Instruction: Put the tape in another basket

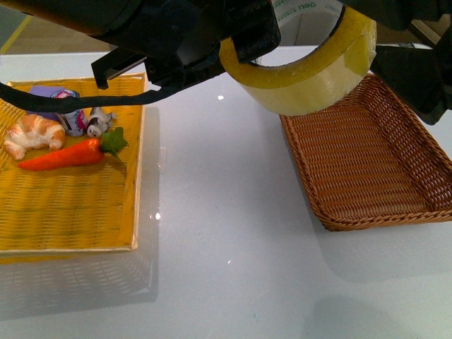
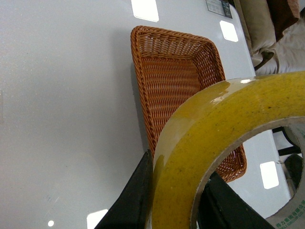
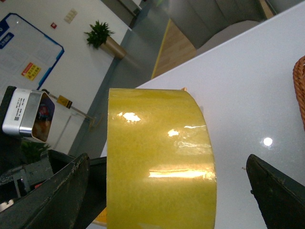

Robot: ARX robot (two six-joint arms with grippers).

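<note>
Left gripper (image 2: pixel 175 198) is clamped on the tape (image 1: pixel 311 78) wall, one finger inside the core, one outside. Tape is in the air, tilted, over the basket (image 1: pixel 367 169) left rim. Right gripper (image 3: pixel 167 181) is wide open, fingers either side of tape, nothing held.

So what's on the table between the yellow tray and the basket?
Nothing; front view shows bare table there, the tape held above in the left pincer.
</note>
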